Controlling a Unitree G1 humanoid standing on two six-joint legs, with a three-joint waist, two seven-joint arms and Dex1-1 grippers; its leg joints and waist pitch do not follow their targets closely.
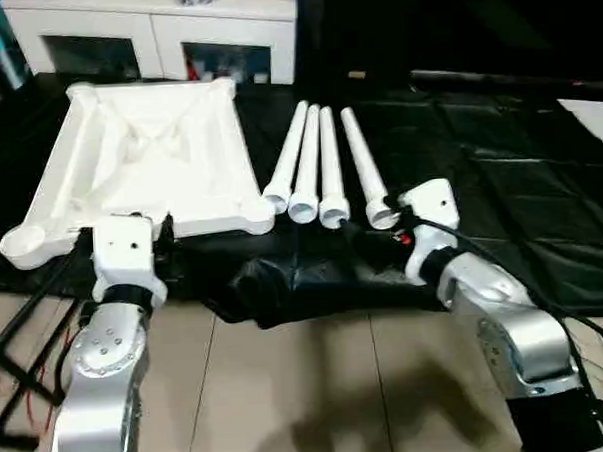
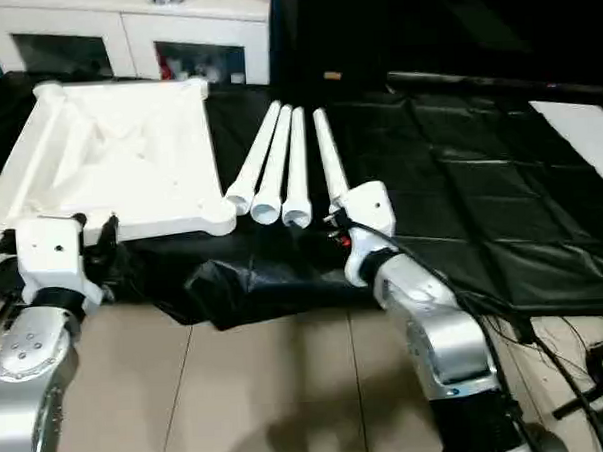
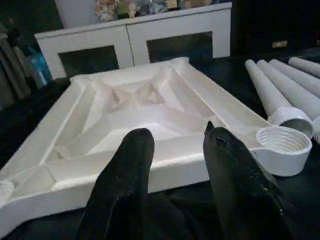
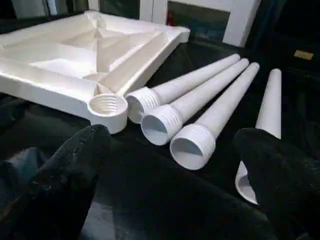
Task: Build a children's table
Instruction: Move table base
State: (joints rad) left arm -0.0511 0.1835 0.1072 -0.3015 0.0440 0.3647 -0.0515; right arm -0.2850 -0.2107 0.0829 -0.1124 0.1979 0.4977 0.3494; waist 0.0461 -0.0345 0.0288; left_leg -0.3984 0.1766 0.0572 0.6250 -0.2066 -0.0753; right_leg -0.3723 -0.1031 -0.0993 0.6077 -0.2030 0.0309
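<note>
On the left, the white tabletop lies upside down on a black sheet, ribs facing up. The left gripper sits at its near edge. Its two fingers are spread apart and hold nothing; the edge lies just past their tips.

Next come three legs side by side, touching, with their threaded ends toward the robot. The fourth leg lies a little apart, on the right. The right gripper is wide open and empty. The fourth leg's end is just beside one finger, and the other three legs sit beyond the gap.

The legs are round, so I think a bump from a finger could roll them. The crumpled sheet could also catch a finger.
</note>
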